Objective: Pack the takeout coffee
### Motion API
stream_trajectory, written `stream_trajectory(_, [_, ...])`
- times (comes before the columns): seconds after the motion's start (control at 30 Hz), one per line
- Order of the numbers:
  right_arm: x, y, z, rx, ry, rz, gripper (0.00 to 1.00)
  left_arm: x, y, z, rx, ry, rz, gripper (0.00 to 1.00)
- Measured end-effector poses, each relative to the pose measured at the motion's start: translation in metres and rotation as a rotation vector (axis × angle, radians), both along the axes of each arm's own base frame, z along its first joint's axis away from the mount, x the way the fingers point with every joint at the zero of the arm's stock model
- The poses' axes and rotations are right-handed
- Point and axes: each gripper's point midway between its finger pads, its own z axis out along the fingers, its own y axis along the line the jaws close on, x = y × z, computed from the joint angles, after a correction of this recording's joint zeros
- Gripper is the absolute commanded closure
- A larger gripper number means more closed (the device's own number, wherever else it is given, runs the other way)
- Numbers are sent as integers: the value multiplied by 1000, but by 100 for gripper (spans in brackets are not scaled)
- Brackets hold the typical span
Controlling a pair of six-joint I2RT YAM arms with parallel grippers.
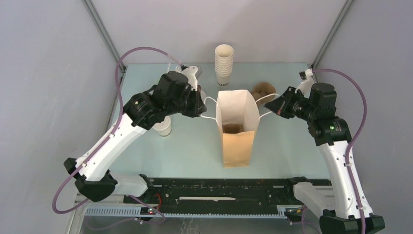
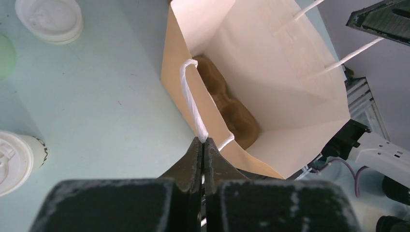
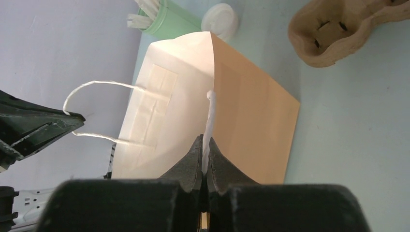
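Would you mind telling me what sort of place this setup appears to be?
Probably a robotics lab cell staged as a takeout counter: bare grey walls around a table, holding a paper bag, stacked paper cups and a cardboard cup carrier.

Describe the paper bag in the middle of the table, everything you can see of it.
The paper bag is brown kraft outside and white inside. It stands upright on the table with its mouth open. It has two white twisted-cord handles. The left gripper is shut on the left handle, and the right gripper is shut on the right handle. A brown moulded-pulp tray lies at its bottom.
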Motion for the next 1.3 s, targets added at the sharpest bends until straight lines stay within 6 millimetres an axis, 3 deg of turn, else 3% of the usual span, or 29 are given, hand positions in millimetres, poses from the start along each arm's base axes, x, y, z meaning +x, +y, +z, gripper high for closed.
stream_trajectory(0.37, [0, 3, -3, -32, -14, 17, 91, 15, 2, 3, 19, -17, 51, 99])
stream_trajectory(0.47, [5, 6, -6, -28, 1, 26, 91, 21, 5, 4, 24, -23, 75, 94])
stream_trajectory(0.53, [9, 8, -11, -27, 24, 27, 91, 23, 7, 3, 26, -21, 81, 85])
stream_trajectory(0.77, [9, 9, -19, -28, 64, 30, 90, 19, 5, -2, 35, 8, 54, 31])
stream_trajectory(0.9, [5, 14, -17, -12, 65, 63, 89, 16, 12, 8, 19, -11, 62, 14])
stream_trajectory(0.97, [2, 17, -15, -1, 65, 85, 88, 13, 23, 17, 5, -32, 84, 1])
stream_trajectory(1.03, [1, 19, -14, 7, 65, 102, 86, 11, 41, 29, -20, -54, 137, 0])
stream_trajectory(1.13, [0, 21, -11, 12, 68, 116, 82, 12, 85, 42, -55, -81, 294, 0])
stream_trajectory(1.2, [0, 22, -8, 14, 66, 123, 78, 14, 118, 32, -45, -67, 421, 0])
stream_trajectory(1.3, [-2, 23, -5, 14, 64, 132, 76, 13, 159, -5, 29, 15, 579, 0])
